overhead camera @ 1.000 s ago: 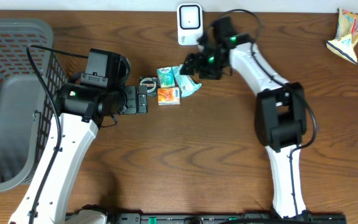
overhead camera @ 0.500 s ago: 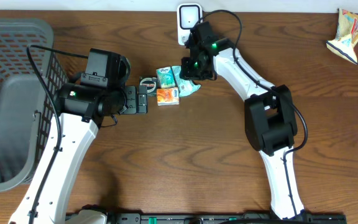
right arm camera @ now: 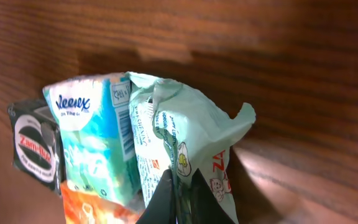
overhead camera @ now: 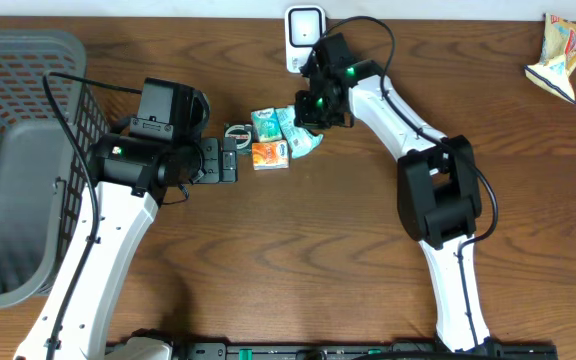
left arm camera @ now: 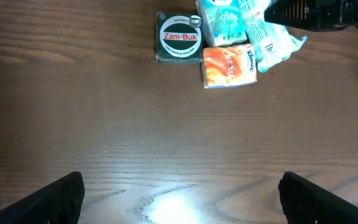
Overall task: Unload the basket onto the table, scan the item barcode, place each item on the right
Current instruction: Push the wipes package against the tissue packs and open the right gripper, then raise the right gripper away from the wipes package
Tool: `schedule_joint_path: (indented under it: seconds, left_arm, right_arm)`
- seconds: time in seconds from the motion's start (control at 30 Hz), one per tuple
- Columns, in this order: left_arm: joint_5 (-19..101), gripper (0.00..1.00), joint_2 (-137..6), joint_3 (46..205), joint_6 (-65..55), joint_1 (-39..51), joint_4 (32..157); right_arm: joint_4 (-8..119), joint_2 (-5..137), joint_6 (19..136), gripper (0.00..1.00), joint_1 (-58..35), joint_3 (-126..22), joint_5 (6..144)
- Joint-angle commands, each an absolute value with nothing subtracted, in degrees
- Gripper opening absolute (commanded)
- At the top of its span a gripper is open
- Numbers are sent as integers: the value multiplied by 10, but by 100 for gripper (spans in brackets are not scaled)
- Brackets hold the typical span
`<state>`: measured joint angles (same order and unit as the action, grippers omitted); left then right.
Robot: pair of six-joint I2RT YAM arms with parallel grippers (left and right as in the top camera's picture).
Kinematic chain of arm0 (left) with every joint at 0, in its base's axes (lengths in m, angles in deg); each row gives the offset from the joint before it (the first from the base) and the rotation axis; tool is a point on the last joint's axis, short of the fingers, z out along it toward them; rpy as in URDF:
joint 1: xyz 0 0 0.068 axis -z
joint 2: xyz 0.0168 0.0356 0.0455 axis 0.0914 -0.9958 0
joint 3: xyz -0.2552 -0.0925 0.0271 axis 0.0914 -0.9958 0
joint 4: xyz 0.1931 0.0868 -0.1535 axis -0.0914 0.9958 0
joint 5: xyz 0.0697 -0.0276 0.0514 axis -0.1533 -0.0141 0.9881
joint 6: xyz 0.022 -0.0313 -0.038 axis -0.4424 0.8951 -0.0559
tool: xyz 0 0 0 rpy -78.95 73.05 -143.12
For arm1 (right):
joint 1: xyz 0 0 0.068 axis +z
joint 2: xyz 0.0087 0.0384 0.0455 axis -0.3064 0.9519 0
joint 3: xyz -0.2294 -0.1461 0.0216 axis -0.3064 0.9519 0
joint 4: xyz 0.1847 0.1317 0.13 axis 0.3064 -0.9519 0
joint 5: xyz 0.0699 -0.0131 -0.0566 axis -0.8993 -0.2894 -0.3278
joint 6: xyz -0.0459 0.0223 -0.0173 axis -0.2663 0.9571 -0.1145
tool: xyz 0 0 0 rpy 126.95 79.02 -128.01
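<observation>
A pale green wipes packet lies at the right end of a small cluster of items, and my right gripper is shut on a fold of its wrapper. From overhead the right gripper sits over that packet, just in front of the white barcode scanner. A teal Kleenex pack, an orange Kleenex pack and a Zam-Buk tin lie beside it. My left gripper stands open over bare wood, left of the cluster, holding nothing.
A grey mesh basket stands at the far left edge. A crumpled snack bag lies at the back right corner. A black cable runs along the right arm.
My right gripper closed from wide open onto the green wipes packet. The left arm has not moved.
</observation>
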<state>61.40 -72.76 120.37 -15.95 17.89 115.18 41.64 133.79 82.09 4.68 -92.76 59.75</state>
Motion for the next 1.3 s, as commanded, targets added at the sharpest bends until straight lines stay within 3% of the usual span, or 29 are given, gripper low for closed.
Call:
schedule_joint_path:
  seconds: [0.0, 0.37, 0.63, 0.7, 0.73, 0.8, 0.83, 1.27]
  left_arm:
    - [617, 98, -724, 1210, -163, 178, 1152]
    - [617, 98, -724, 1210, -163, 178, 1152]
    - [617, 98, -724, 1210, -163, 178, 1152]
    - [617, 98, -724, 1210, -163, 178, 1152]
    - [617, 98, -724, 1210, -163, 178, 1152]
    - [617, 98, -724, 1210, -163, 178, 1152]
    - [617, 97, -724, 1210, -163, 178, 1152]
    - [617, 97, -724, 1210, -163, 178, 1152]
  right_arm:
    - [386, 1325, 814, 1, 26, -927, 587]
    - [275, 1313, 811, 1, -13, -927, 608]
    - [278, 1313, 803, 20, -19, -930, 582]
    - [274, 1312, 798, 29, -20, -936, 555]
    - [274, 1310, 798, 45, -21, -937, 549]
    - [274, 1306, 798, 63, -21, -937, 548]
    - [275, 1305, 798, 68, -21, -937, 548]
    - [336, 1304, 799, 99, -16, -932, 573]
